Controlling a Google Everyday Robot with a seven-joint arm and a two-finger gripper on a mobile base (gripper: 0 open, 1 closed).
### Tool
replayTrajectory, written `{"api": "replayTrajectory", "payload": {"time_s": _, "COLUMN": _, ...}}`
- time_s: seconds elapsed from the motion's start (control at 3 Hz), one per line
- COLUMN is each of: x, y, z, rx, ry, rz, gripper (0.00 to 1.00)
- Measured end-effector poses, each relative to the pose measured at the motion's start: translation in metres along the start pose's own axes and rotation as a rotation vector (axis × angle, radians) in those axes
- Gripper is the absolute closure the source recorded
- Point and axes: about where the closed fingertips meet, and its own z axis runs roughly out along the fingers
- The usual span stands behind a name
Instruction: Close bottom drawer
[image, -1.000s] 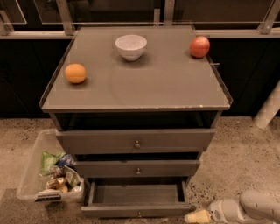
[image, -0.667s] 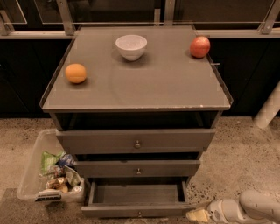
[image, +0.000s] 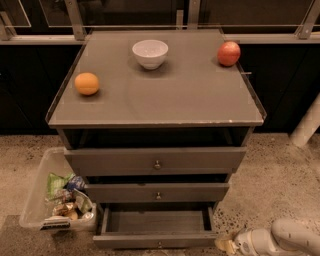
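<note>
The bottom drawer (image: 156, 241) is the lowest of the grey cabinet's three drawers. It stands pulled out, its shallow tray open and empty, with a small knob (image: 160, 245) on its slim front panel at the bottom edge of the camera view. The middle drawer (image: 158, 192) and the top drawer (image: 156, 161) sit a little forward of the frame. My gripper (image: 224, 244) is low at the bottom right, just right of the bottom drawer's front corner, on a white arm (image: 285, 241) that comes in from the right.
On the cabinet top (image: 180, 95) stand a white bowl (image: 150, 53), an orange (image: 87, 83) and a red apple (image: 228, 53). A clear plastic bin (image: 50, 195) with snack packets sits on the floor to the left. A white post (image: 307, 122) stands at the right.
</note>
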Motion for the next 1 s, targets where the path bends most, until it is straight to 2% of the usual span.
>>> {"api": "replayTrajectory", "payload": {"time_s": 0.33, "x": 0.010, "y": -0.006, "z": 0.035, "rx": -0.120, "ry": -0.024, "rz": -0.048, "gripper": 1.00}}
{"api": "replayTrajectory", "payload": {"time_s": 0.67, "x": 0.025, "y": -0.021, "z": 0.079, "rx": -0.236, "ry": -0.022, "rz": -0.043, "gripper": 1.00}}
{"api": "replayTrajectory", "payload": {"time_s": 1.0, "x": 0.039, "y": -0.041, "z": 0.112, "rx": -0.289, "ry": -0.009, "rz": -0.003, "gripper": 1.00}}
